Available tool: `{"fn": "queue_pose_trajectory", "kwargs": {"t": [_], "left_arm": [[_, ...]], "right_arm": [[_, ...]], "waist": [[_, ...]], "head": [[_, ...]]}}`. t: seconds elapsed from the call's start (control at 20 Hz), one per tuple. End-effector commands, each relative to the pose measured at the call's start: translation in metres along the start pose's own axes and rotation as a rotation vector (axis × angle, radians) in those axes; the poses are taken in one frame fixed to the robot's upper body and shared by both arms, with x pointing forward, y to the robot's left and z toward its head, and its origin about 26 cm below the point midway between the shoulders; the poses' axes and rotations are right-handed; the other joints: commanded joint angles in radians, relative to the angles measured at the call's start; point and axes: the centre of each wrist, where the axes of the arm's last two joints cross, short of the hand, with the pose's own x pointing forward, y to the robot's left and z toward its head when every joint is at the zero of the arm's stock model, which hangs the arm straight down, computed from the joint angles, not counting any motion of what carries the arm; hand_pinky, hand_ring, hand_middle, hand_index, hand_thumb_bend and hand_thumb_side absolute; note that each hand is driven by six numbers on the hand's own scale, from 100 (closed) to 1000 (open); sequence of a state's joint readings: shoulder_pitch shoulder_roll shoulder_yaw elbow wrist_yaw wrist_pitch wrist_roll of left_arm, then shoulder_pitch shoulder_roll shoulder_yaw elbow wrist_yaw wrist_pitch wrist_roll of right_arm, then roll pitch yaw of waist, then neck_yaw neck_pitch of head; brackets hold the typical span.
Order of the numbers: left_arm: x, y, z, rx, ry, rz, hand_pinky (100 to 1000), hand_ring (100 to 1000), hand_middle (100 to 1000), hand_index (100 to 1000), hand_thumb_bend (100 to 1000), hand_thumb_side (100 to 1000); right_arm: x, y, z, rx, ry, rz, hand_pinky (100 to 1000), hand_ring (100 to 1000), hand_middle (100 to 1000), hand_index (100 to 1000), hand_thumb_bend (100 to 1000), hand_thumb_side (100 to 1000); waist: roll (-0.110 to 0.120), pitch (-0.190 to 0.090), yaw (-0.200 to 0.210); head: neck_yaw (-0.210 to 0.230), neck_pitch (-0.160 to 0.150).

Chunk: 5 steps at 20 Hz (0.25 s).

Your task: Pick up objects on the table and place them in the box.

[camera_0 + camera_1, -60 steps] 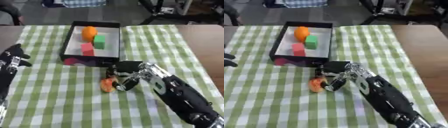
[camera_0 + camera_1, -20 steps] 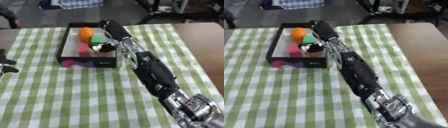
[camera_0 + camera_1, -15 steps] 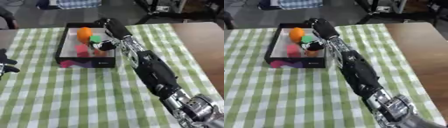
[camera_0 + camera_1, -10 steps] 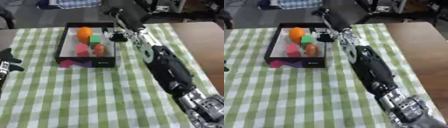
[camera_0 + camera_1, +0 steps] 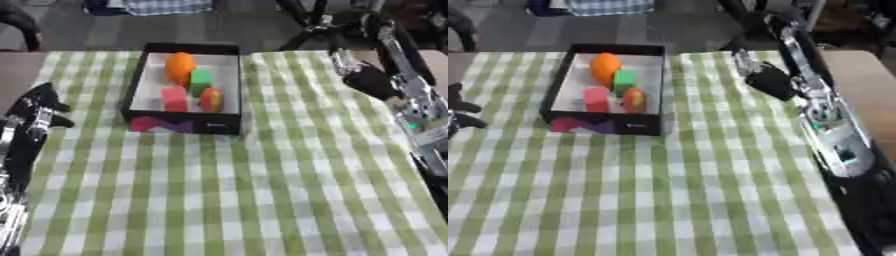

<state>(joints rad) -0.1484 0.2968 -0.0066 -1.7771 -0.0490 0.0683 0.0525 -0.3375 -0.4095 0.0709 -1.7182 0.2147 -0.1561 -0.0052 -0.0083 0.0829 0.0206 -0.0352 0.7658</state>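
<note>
The black box (image 5: pixel 184 123) with a white floor stands on the green checked cloth (image 5: pixel 245 195) at the upper left of centre. Inside it lie an orange ball (image 5: pixel 179 65), a green block (image 5: pixel 200 80), a pink-red block (image 5: pixel 173 98) and a small orange-red object (image 5: pixel 212 99). My right hand (image 5: pixel 369 81) hangs open and empty above the cloth to the right of the box, well apart from it. Its arm runs down the right side of the view. My left hand (image 5: pixel 39 107) hovers open at the left edge, fingers up.
Bare brown tabletop (image 5: pixel 859 75) shows past the cloth's right edge. Dark stand legs (image 5: pixel 306 15) and a blue checked bundle (image 5: pixel 166 6) lie beyond the far edge. No loose objects show on the cloth in front of the box.
My right hand carried the small orange-red object from the cloth to the box, let it go inside, and has drawn back to the right, empty.
</note>
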Motion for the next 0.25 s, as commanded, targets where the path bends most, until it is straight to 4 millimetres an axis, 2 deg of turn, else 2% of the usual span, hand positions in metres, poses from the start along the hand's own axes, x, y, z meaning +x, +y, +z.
{"fn": "queue_pose_trajectory", "kwargs": {"t": [0.05, 0.1, 0.15, 0.25], "left_arm": [[0.006, 0.003, -0.001, 0.018, -0.027, -0.005, 738, 527, 581, 907, 252, 805], [0.006, 0.002, -0.001, 0.019, -0.025, -0.002, 738, 528, 582, 907, 253, 805], [0.005, 0.002, 0.001, 0.023, -0.022, 0.002, 738, 528, 582, 907, 253, 806], [0.002, 0.001, 0.003, 0.026, -0.011, 0.005, 737, 526, 581, 905, 250, 808]], "right_arm": [[0.001, -0.008, 0.018, -0.049, 0.026, -0.084, 895, 743, 736, 809, 100, 635], [-0.004, -0.005, 0.029, -0.059, 0.062, -0.117, 895, 742, 737, 805, 100, 626], [-0.008, -0.002, 0.038, -0.071, 0.093, -0.15, 895, 742, 735, 804, 100, 662], [-0.015, 0.005, 0.054, -0.095, 0.142, -0.213, 894, 740, 733, 799, 100, 677]], "waist": [[-0.007, -0.028, -0.004], [-0.005, -0.028, -0.006], [-0.002, -0.028, -0.008], [0.001, -0.028, -0.017]], "head": [[0.018, 0.004], [0.028, 0.004], [0.039, 0.004], [0.06, 0.004]]}}
